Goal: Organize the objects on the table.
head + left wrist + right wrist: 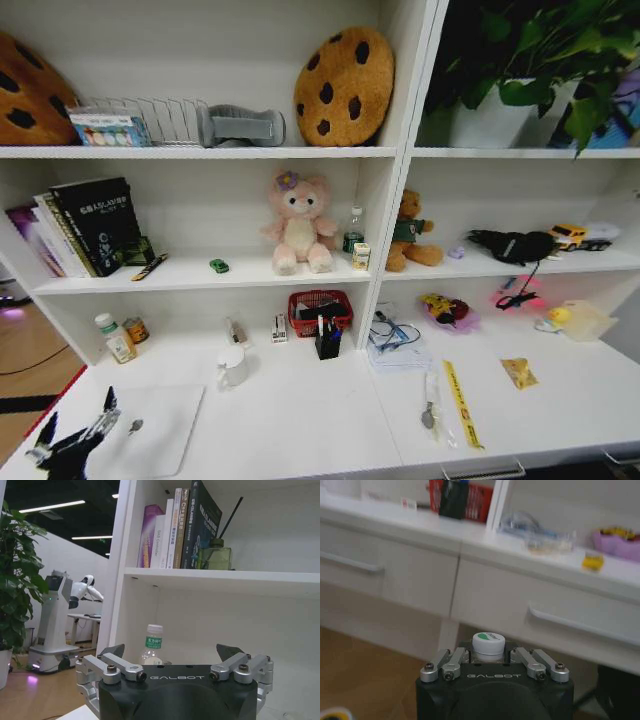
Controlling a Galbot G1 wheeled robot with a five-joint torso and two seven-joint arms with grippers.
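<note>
White table (pixel 300 420) below shelves; left gripper (pixel 172 655) spread wide, empty; right gripper (pixel 489 656) clamps white-capped bottle (pixel 488 644).

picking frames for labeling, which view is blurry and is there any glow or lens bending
Right wrist view: the table and red basket behind the right gripper are soft. Head view: shelf edges bow, pink glow on the right shelf. Left wrist view: sharp, ceiling strips bright.

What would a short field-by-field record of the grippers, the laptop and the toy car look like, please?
left gripper: open, over the long white table's left front
right gripper: shut on a white-capped bottle, before the drawers
closed silver laptop: flat on table, beside left gripper
tiny green toy car: on shelf, left of pink plush toy
</note>
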